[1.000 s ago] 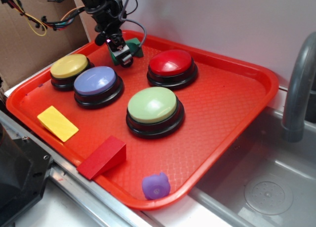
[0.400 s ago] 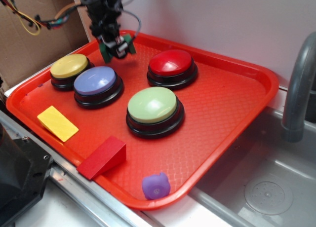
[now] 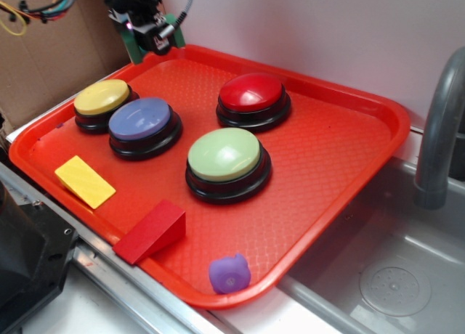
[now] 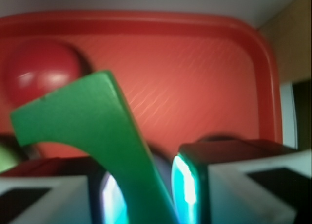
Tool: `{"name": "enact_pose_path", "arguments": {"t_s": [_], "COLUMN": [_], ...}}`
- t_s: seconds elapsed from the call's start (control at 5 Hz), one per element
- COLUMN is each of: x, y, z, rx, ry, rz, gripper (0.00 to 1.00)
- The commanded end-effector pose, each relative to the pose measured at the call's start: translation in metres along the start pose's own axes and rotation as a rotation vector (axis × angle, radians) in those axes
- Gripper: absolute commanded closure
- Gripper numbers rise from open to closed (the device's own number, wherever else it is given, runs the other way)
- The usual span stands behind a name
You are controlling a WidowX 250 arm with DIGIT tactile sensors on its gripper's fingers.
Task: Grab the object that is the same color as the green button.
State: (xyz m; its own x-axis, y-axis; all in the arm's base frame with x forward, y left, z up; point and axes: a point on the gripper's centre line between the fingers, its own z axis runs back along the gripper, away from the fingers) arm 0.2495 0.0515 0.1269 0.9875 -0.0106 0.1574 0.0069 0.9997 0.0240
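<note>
My gripper: black housing, a small pink light, grey cable looping behind; fingers black with white pads, teal-lit edges.

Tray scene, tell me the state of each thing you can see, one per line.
Gripper: shut on the green block, raised over the tray's far corner.
Green block: held between the fingers, off the tray, tilted.
Green button: on the tray, untouched.
Red button: on the tray.
Yellow block: lying flat.
Red wedge: resting near the front edge.
</note>
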Motion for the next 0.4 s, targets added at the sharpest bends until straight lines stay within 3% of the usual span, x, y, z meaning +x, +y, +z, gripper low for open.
{"name": "enact_pose_path", "arguments": {"t_s": [0.0, 0.2], "x": [-0.0307, -0.0346], "y": [-0.0492, -0.0516], "z": [0.0314, 0.0313], "rx": [-0.031, -0.012], "ry": [-0.007, 0.017], "rz": [0.006, 0.015], "gripper": [1.0, 1.0]}}
